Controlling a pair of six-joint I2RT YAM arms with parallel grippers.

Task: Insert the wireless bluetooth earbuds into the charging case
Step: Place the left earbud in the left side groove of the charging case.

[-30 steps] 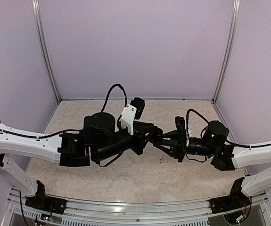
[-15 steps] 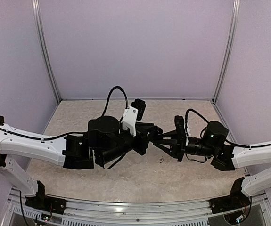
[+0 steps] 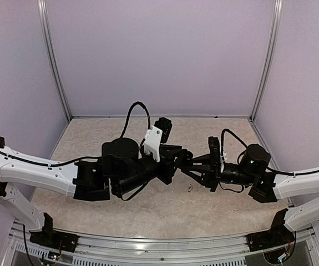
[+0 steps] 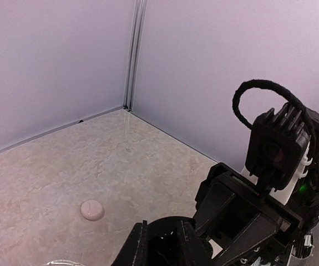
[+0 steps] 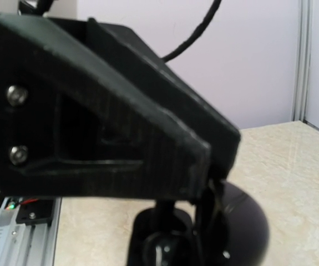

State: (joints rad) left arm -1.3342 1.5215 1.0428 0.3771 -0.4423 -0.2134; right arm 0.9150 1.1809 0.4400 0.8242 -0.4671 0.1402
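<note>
From above: my left tool (image 3: 177,159) and right tool (image 3: 186,167) are nose to nose over the middle of the bench (image 3: 148,208). Their tips are just about touching and both arms reach inward. It's black on black in there, so I cannot tell whether either tool is spread or pressed together, or whether one pinches anything. One tiny earbud (image 3: 190,188) lies on the bench just on the near side of that meeting point, apart from both tools and too small to make out further.

Left wrist: the bench runs off to the far corner, and a pale puck (image 4: 92,210) lies flat on it, well away from the walls. My right arm looms at the right. Black parts crowd the bottom edge, and I can't pick my own left fingers out among them.

Right wrist: a blurred black wedge (image 5: 104,127) with two screws fills most of the frame. Under it shows a glossy black puck (image 5: 251,221); whether it rests on the bench or is gripped, I cannot tell.
</note>
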